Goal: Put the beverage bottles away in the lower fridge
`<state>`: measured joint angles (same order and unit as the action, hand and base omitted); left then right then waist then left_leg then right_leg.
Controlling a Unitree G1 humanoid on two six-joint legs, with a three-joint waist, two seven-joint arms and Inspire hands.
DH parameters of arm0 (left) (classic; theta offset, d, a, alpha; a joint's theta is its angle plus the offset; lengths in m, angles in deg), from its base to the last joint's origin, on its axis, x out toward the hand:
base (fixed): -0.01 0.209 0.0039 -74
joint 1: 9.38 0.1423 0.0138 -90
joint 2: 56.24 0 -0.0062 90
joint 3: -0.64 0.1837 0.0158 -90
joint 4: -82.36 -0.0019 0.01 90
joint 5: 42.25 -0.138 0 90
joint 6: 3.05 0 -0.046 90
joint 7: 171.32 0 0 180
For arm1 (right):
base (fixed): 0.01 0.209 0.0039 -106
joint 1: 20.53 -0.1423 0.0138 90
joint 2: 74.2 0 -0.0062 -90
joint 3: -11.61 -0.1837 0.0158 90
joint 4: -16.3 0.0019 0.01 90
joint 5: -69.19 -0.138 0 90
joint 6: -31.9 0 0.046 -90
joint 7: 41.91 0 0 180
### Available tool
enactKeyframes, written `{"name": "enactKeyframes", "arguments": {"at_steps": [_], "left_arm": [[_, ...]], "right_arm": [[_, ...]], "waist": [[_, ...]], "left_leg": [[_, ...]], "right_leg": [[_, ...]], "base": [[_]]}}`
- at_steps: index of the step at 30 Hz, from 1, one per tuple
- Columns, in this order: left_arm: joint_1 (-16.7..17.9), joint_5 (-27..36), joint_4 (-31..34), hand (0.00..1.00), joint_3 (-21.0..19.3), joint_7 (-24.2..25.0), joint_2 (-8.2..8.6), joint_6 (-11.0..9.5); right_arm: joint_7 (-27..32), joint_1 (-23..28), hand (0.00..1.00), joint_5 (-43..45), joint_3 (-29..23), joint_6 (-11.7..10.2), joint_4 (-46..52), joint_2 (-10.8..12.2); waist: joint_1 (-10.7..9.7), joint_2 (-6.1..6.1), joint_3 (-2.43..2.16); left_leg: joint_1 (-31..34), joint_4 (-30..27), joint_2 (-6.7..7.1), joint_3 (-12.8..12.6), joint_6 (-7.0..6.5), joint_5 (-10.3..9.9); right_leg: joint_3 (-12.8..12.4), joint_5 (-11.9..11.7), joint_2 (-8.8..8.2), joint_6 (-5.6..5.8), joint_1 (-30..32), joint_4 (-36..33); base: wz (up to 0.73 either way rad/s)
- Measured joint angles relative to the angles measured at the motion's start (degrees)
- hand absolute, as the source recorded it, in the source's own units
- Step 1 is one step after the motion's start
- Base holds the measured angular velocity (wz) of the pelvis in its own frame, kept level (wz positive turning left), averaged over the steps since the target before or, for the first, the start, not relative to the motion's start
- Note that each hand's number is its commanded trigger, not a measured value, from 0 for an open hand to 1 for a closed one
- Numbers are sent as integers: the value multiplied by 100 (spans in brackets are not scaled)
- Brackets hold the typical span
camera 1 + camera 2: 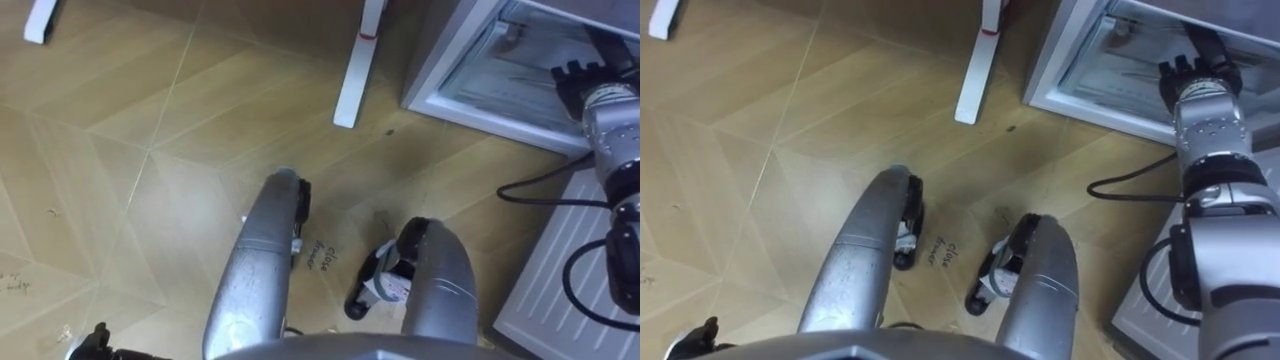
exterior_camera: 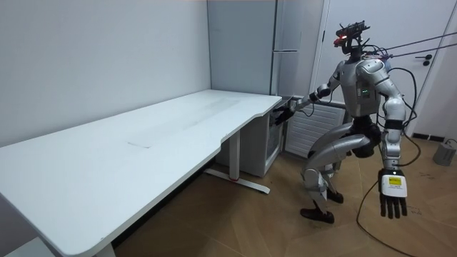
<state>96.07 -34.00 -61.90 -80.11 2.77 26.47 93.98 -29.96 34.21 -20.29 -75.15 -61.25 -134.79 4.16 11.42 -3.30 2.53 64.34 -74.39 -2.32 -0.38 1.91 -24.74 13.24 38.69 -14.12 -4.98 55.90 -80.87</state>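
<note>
Reaching over the bottom rim of the lower fridge (image 1: 470,112), the right robot hand (image 1: 1195,72) sits at the mouth of the open compartment, dark against the pale interior. From the eye views I cannot tell whether it is open, closed or gripping something, and no drink can be made out in it. The fridge's inside shows as light, glassy surfaces, and what it contains cannot be told. The right forearm runs from the lower right of the eye views up to the fridge, nearly straight, with a dark cable looping beside it above a white ribbed panel (image 1: 560,270) next to the fridge.

The left robot hand (image 2: 393,194) hangs low at the robot's side, well apart from the fridge. Its fingers are straight and point down at the floor (image 1: 150,150), and it is open and holding nothing. In the eye views it shows at the lower left edge.

In the room view the robot stands with its knees bent at the end of the long white counter (image 2: 143,143), facing the room view's left. Its right arm is stretched forward at about counter height toward the fridge, which stands under and behind the counter's end. A white counter leg (image 1: 355,70) stands on the wooden floor just left of the fridge. A tall grey cabinet (image 2: 285,36) rises behind it.
</note>
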Motion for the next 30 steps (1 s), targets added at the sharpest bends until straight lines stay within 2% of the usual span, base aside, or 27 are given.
{"name": "enactKeyframes", "arguments": {"at_steps": [8,15,17,18,19,22,26,27,30], "left_arm": [[130,-2,44,0,0,0,0,-117],[183,-2,154,0,8,1,-2,-131],[183,4,153,0,30,12,-2,-137],[184,1,151,0,69,30,-3,-140],[187,2,155,0,91,32,-6,-140],[193,-5,293,0,108,30,-12,-111],[184,-3,352,0,129,33,-35,-124],[179,11,350,0,143,39,-33,-125],[168,23,305,0,190,64,-30,-128]], "right_arm": [[-1,0,0,22,4,-18,0,-11],[-2,0,0,22,131,-133,0,-24],[-3,2,0,21,259,-189,-6,-43],[-20,3,0,22,298,-212,-26,-58],[-49,4,0,22,311,-216,-54,-67],[-260,36,0,148,355,-201,-140,-73],[-932,216,0,356,695,-10,-345,-71],[-1096,301,0,551,695,48,-352,-70],[-1516,670,0,1057,739,138,-411,-68]], "waist": [[4,9,5],[2,23,13],[4,49,30],[4,93,59],[3,108,60],[2,119,59],[41,146,65],[38,150,62],[19,169,46]], "left_leg": [[-3,14,12,-5,-1,0],[-19,56,58,-23,-1,9],[-48,68,73,-19,0,12],[-94,80,80,-6,0,12],[-109,93,82,0,3,11],[-178,319,87,10,37,103],[-468,742,0,70,59,245],[-570,886,7,79,68,286],[-902,1259,51,149,91,364]], "right_leg": [[0,0,-17,0,-2,2],[-9,-2,-66,-2,-7,6],[-4,-3,-73,-3,-40,18],[11,-3,-75,-2,-101,44],[17,-5,-72,4,-122,64],[52,-109,-45,16,-171,282],[159,-323,142,-24,-484,791],[228,-365,116,-65,-596,934],[376,-448,135,-45,-994,1356]], "base": [[0],[1],[4],[3],[0],[0],[-2],[4],[17]]}}
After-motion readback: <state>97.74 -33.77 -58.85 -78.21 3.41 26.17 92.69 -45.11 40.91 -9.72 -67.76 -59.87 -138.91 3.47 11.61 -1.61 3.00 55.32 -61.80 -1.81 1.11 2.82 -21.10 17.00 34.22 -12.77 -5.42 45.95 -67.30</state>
